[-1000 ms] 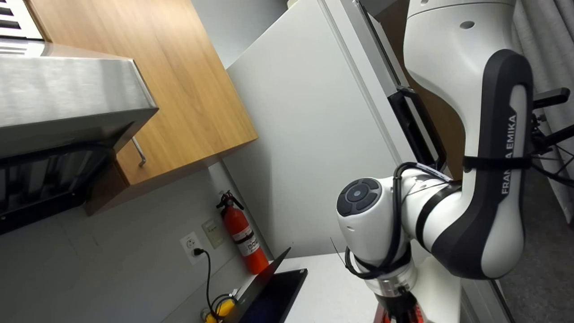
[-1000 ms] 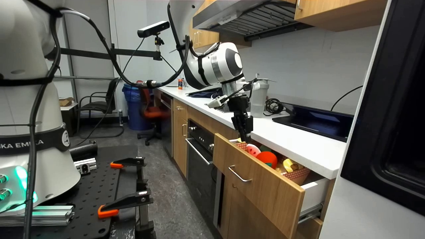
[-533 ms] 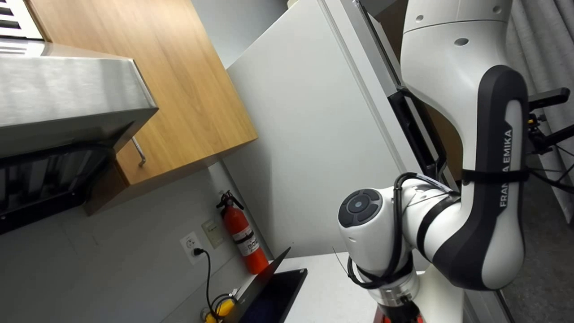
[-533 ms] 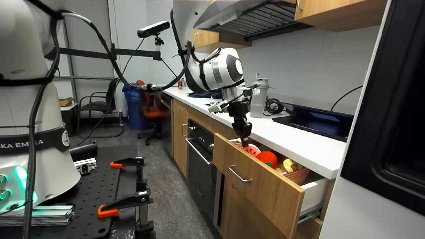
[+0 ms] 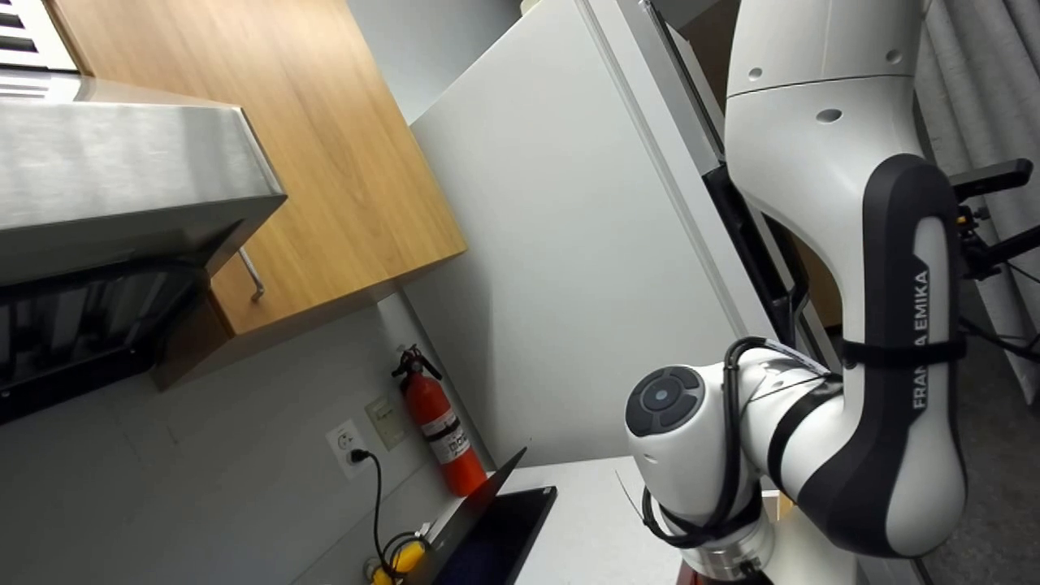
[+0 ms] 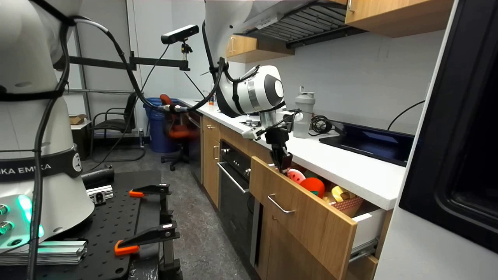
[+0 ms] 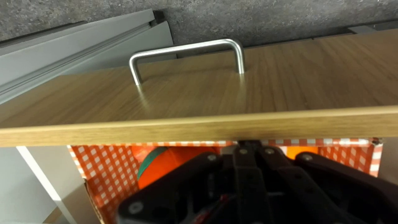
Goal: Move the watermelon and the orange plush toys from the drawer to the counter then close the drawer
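At an exterior view's lower right, the watermelon [image 6: 296, 176] and orange [image 6: 312, 186] are seen in the drawer [image 6: 299, 223]. The fingers [image 7: 249, 179] are closed, apparently empty, behind its front [image 7: 186, 133]; wider opening is presumably in hand; an outward pull is called for.

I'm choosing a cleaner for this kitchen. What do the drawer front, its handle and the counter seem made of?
Drawer front: wood veneer or wood-look laminate, satin; grain and soft reflections show.
Handle: metal, perhaps steel, shiny; bright highlights run along its bar.
Counter: smooth white, perhaps laminate or stone; its plain surface settles neither.
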`<action>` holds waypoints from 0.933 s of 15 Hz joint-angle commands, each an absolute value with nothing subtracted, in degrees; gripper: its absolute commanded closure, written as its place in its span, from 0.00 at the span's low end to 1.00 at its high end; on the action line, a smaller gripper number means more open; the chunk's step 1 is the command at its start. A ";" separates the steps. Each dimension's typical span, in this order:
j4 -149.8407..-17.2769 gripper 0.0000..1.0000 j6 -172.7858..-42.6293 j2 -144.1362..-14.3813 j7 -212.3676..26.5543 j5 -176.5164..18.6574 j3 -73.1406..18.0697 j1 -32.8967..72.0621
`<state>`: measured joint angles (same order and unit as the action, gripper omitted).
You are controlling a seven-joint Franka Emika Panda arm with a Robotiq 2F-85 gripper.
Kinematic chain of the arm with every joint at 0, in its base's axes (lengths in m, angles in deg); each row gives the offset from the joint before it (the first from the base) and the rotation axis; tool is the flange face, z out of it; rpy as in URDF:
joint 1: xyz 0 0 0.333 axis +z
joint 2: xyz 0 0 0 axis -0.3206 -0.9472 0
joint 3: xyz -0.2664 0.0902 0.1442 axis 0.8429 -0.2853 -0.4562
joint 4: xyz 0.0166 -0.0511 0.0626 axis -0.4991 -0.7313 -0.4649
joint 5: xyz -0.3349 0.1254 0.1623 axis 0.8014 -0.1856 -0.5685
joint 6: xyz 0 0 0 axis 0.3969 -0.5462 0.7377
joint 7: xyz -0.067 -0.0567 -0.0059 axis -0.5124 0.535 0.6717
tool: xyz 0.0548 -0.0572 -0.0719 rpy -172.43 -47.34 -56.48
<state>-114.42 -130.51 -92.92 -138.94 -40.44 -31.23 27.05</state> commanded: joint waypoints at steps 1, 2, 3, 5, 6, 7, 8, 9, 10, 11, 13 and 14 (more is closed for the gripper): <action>-114.27 1.00 -131.78 -93.62 -135.38 -44.97 -28.94 29.31; -114.49 1.00 -131.42 -93.33 -134.05 -46.27 -28.93 29.46; -114.80 1.00 -131.11 -93.01 -132.50 -47.71 -29.01 29.53; -115.63 1.00 -130.34 -92.03 -128.86 -50.71 -29.38 29.56; -115.96 1.00 -130.12 -91.63 -126.98 -52.22 -29.49 29.63; -116.45 1.00 -129.74 -91.04 -124.79 -53.96 -29.74 29.66; -116.76 1.00 -129.32 -90.65 -122.62 -55.68 -29.82 29.84; -117.23 1.00 -128.83 -90.16 -120.08 -57.74 -30.23 29.75; -117.70 1.00 -128.37 -89.76 -117.85 -59.56 -30.52 29.75; -118.11 1.00 -128.05 -89.43 -115.83 -61.27 -30.66 29.85; -118.94 1.00 -126.89 -88.72 -112.64 -63.85 -30.57 30.20; -119.29 1.00 -126.25 -88.35 -111.51 -64.76 -30.56 30.28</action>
